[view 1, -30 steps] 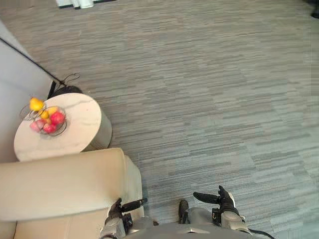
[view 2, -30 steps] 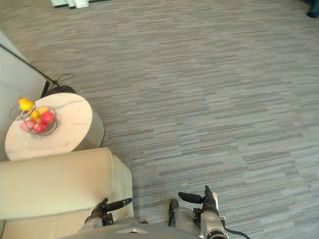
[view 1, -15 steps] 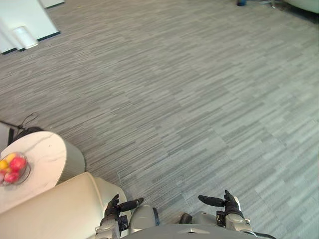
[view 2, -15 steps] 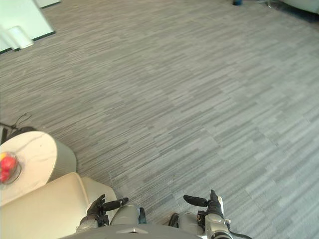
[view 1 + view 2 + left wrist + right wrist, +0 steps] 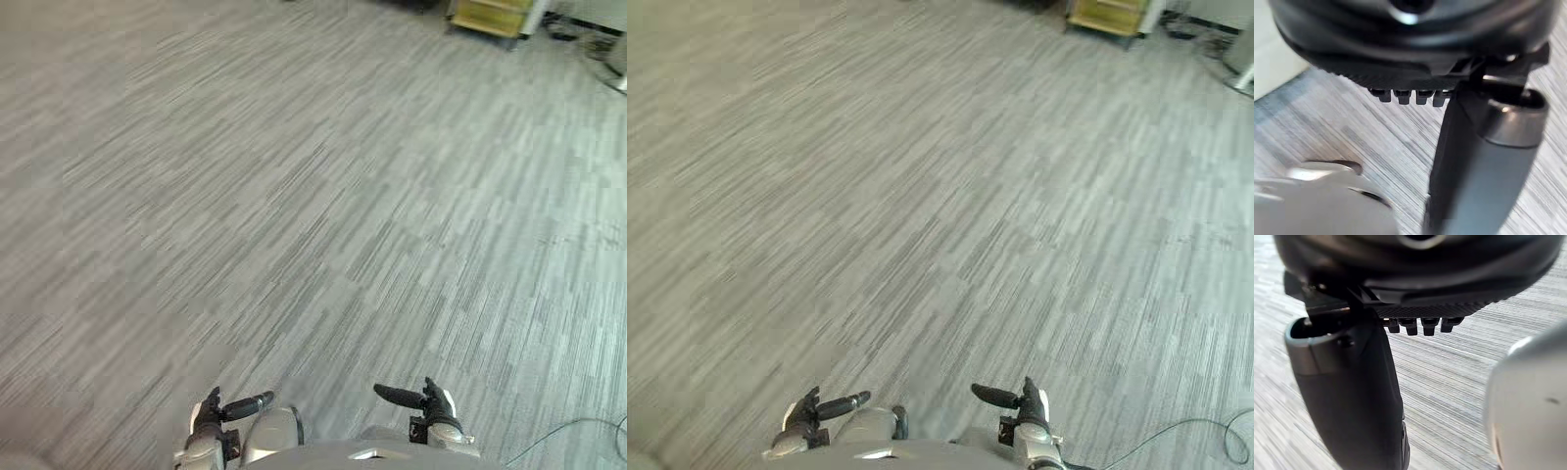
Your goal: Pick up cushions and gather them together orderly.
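No cushion is in sight. My left hand [image 5: 210,417] hangs low at the bottom edge of the left eye view, thumb pointing inward and nothing in it. My right hand [image 5: 437,404] hangs level with it on the other side, also holding nothing. The left wrist view has the left hand's thumb [image 5: 1474,156] straight over grey carpet, with a short row of fingers [image 5: 1405,96] beside it. In the right wrist view the right hand's thumb [image 5: 1347,396] is straight too. Both hands are open.
Grey striped carpet [image 5: 313,196] spreads ahead in all directions. A yellow cabinet [image 5: 490,14] stands at the far right, with dark clutter [image 5: 588,29] beside it. A pale cream surface [image 5: 1273,63] lies close by my left hand.
The whole picture has swung round, so the camera has moved: the cream sofa and the round side table with the fruit bowl have left the views. Both hands hang as before.
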